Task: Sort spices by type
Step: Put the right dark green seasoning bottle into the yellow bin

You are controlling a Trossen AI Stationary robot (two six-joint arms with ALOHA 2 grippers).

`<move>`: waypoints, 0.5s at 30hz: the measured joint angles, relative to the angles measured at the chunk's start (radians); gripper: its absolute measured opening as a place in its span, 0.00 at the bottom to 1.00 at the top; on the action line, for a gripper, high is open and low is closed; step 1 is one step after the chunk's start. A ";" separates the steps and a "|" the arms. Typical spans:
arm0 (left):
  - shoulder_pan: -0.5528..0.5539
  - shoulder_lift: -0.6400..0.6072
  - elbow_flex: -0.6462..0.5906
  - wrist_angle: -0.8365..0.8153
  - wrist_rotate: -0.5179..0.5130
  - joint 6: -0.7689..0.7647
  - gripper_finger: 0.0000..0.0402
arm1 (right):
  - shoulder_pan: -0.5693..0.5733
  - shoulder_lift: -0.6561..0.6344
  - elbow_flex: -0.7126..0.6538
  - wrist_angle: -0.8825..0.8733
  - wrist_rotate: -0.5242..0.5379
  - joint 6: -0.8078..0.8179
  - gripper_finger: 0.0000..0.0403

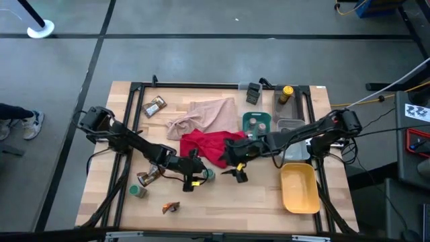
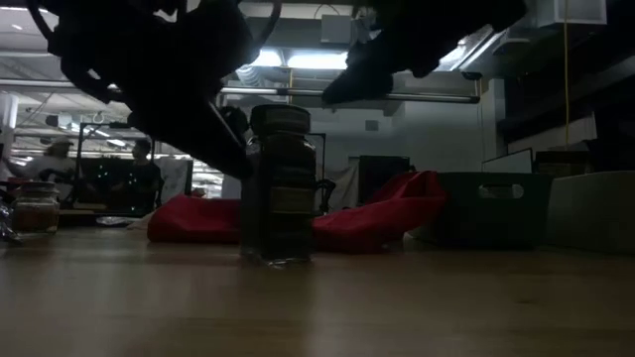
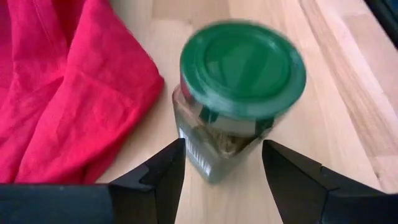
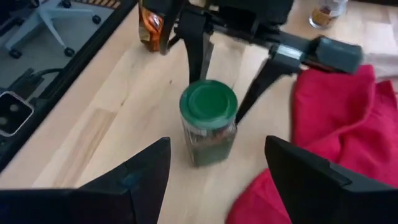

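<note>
A green-lidded spice jar (image 3: 239, 93) stands upright on the wooden desk (image 1: 222, 195), just beside the edge of the red cloth (image 1: 208, 144) near the desk's middle. The left end effector (image 3: 221, 171) reaches in low from the left, its two dark fingers (image 3: 165, 171) spread to either side of the jar's base; they stand apart from the glass and grasp nothing. The right end effector (image 4: 214, 165) hovers on the jar's other side, pointing at it, fingers likewise spread wide and empty, with the jar and the left arm's fingers beyond it.

In the overhead view, another green-lidded jar (image 1: 138, 191) sits near the front left of the desk, a brown jar (image 1: 144, 179) just behind it, and a crinkly orange-brown sachet (image 1: 170, 208) lies closer to the front edge. A second sachet (image 1: 155, 107) lies at the back left beside the beige cloth (image 1: 205, 115). A yellow-capped bottle (image 1: 286, 94) stands at the back right, near a teal tray (image 1: 256, 122). A yellow tray (image 1: 299, 188) rests at the front right.
</note>
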 joint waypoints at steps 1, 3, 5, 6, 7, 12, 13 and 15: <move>0.000 0.005 0.001 0.007 -0.001 0.000 0.49 | 0.001 0.010 0.000 0.006 -0.002 0.000 0.64; 0.000 0.019 0.000 0.019 -0.002 0.000 0.49 | 0.006 0.028 -0.001 0.048 -0.018 0.008 0.64; 0.001 0.038 0.000 0.050 -0.003 0.000 0.49 | 0.006 0.040 -0.001 0.069 -0.025 0.008 0.64; 0.001 0.044 0.000 0.060 -0.003 0.000 0.49 | 0.006 0.048 -0.001 0.089 -0.026 0.008 0.64; 0.002 0.051 0.000 0.067 -0.003 0.001 0.49 | 0.006 0.057 0.000 0.110 -0.028 0.009 0.64; 0.010 0.079 0.000 0.118 -0.006 0.001 0.49 | 0.006 0.079 0.001 0.127 -0.049 0.010 0.64; 0.012 0.085 0.000 0.127 -0.006 0.002 0.49 | 0.006 0.081 0.000 0.122 -0.050 0.011 0.64; 0.015 0.086 0.000 0.129 -0.006 0.005 0.49 | 0.006 0.097 -0.001 0.151 -0.053 0.010 0.64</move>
